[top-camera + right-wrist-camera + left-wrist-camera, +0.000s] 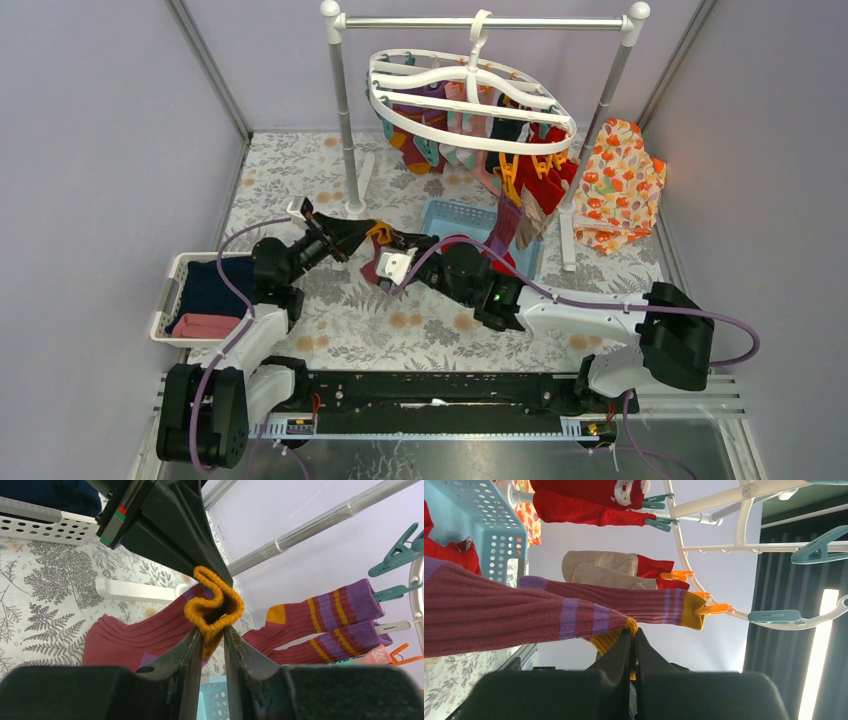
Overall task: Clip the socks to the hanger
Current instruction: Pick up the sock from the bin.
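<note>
Both arms meet over the middle of the table [400, 330], just left of the blue basket [450, 215]. Left gripper [633, 642]: jaws pressed nearly together, pinching the mustard cuff [214, 605] of a maroon sock [499, 615] with purple stripes. Right gripper [212, 632]: jaws narrowed to a small gap, clamping the same cuff from the opposite side, close against the left fingertips; the cuff bunches into a fold between the two grips. The sock's leg and foot trail down from the cuff, its lower part hanging above the patterned tabletop as seen from the right wrist. The held sock sits low, in front of and below the hanger [724, 546], not touching it. The hanger hangs by its hook from the rack [480, 22] at the back of the table. Hung socks [530, 170] crowd its right and rear sides: red, beige, and a matching maroon one pinned by an orange clip [714, 609]. Several teal clips [774, 616] hang bare along the rim in the left wrist view. More red socks lie in the blue basket. White basket [170, 300] at the left edge holds navy and pink cloth. Floral cloth [620, 185] lies at the far right.
</note>
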